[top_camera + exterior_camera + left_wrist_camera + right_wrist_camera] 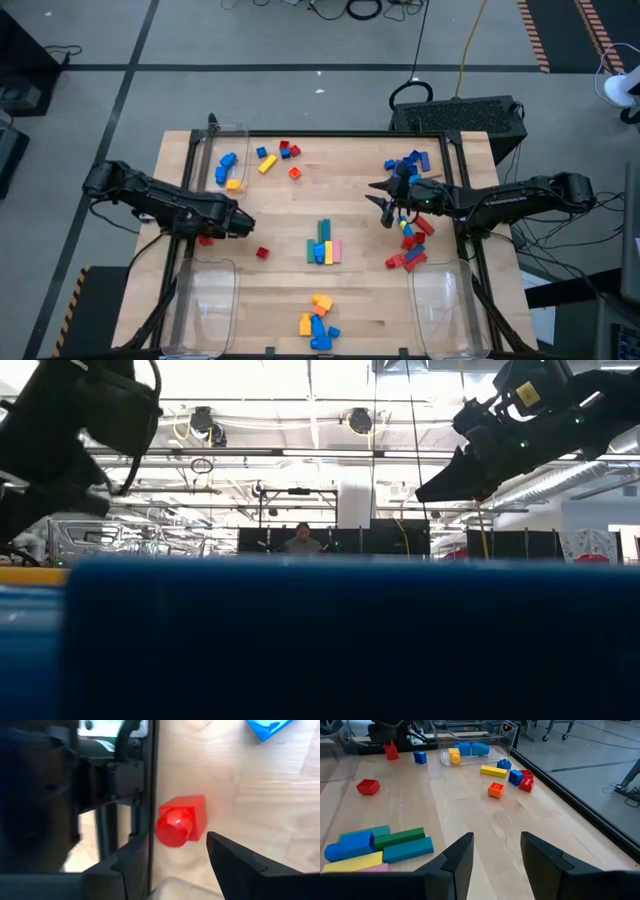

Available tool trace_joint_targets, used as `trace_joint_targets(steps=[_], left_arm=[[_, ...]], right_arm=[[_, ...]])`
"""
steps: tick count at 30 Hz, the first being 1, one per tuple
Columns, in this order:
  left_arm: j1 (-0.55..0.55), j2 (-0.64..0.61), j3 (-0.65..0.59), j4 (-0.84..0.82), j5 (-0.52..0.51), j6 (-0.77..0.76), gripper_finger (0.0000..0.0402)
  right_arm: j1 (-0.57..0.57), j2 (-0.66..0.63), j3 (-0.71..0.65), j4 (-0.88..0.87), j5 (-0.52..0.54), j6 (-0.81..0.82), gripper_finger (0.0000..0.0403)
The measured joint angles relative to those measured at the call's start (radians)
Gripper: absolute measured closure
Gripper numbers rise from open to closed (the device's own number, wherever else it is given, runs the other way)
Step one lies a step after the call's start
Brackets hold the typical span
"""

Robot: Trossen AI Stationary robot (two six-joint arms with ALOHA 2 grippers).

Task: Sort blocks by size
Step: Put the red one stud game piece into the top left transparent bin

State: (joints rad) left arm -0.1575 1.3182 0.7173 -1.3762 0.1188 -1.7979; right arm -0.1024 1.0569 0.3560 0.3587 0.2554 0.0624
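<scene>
At the left edge of the wooden counter (350,290), the left gripper (175,865) moves with its jaws partly open above a small red plastic cube block (182,820), which it should centre between them before closing squarely.

In the low view a blue block (340,640) pressed against the lens hides the whole tabletop from us, its edges blurred. From above, the left gripper (238,222) covers most of a red block (205,240) at its 7 o'clock. The left wrist view cuts off a blue piece (267,727) at the frame edge. We cannot count the heaped blocks (410,245) under the right arm.
</scene>
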Motion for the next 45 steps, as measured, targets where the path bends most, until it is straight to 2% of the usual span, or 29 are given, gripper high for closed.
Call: trace_joint_targets(steps=[6,17,26,31,39,45], left_arm=[[-0.014,0.024,-0.009,0.008,-0.024,-0.051,0.0201],[-0.022,0.061,-0.001,0.057,-0.002,-0.046,0.0201],[-0.002,0.061,0.014,0.363,-0.094,0.078,0.0201],[0.001,0.06,0.055,0.368,-0.18,0.137,0.0201],[0.004,0.06,0.055,0.357,-0.201,0.132,0.0201],[0.026,0.11,0.055,0.377,-0.205,0.224,0.0201]], right_arm=[[0.0,0.0,0.0,-0.01,0.0,0.0,0.0255],[0.0,0.0,0.0,-0.011,0.0,0.003,0.0255],[0.0,0.0,0.0,-0.013,0.0,0.003,0.0255],[0.0,0.0,0.0,-0.013,0.0,0.004,0.0255],[0.0,0.0,0.0,-0.012,0.0,0.004,0.0255],[0.016,0.0,0.0,-0.012,0.0,0.005,0.0255]])
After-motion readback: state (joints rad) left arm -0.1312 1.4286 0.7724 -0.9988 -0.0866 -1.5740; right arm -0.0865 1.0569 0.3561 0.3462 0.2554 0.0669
